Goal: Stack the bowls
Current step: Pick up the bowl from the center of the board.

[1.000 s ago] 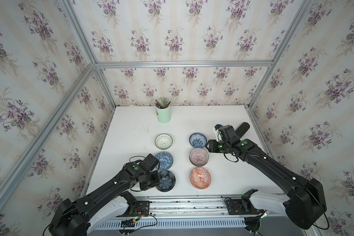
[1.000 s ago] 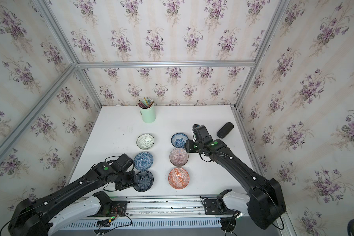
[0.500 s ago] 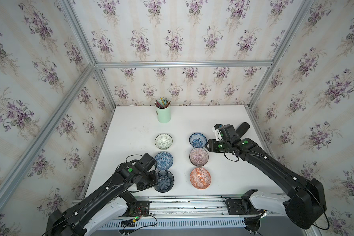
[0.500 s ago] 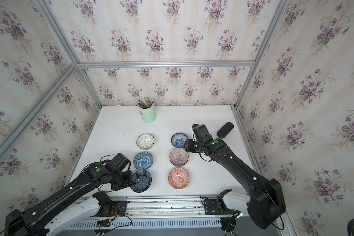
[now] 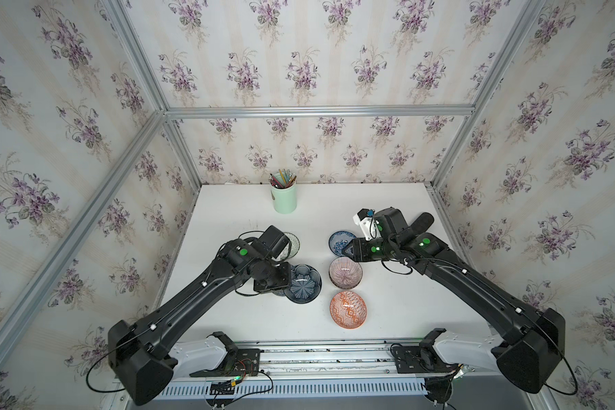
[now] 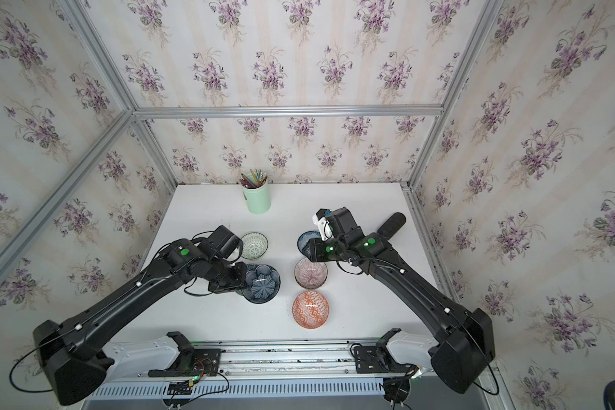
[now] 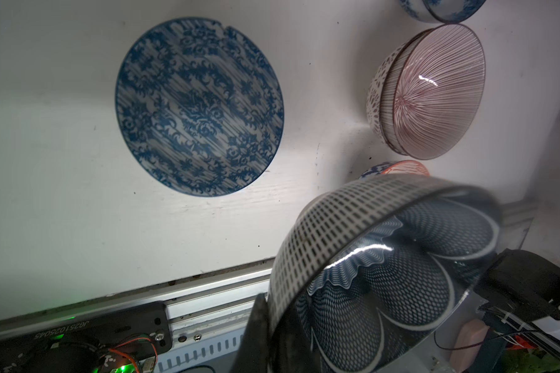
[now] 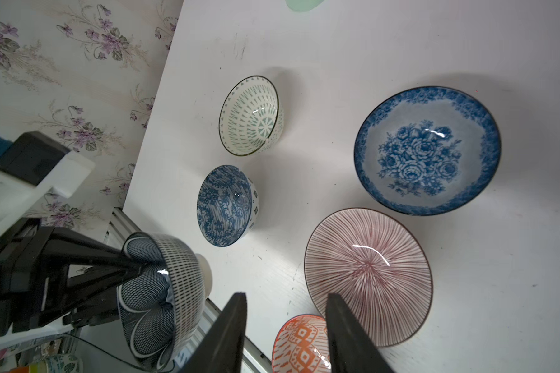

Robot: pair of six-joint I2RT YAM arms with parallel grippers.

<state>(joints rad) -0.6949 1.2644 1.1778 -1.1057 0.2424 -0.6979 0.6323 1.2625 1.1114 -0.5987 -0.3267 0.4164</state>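
Lifted from the front edge, dark bowl hangs tilted, rim pinched by left gripper, just above and beside the blue scroll bowl; right gripper gapes empty, farther off.

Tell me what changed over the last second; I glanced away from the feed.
The left gripper, shut on the dark petal bowl, lifted it from the table's near row and carried it away from the robot's base, toward the blue patterned bowl. The right gripper stayed open near the blue rose bowl, holding nothing. The white-green bowl, pink-lined bowl, orange bowl and pencil cup did not move.
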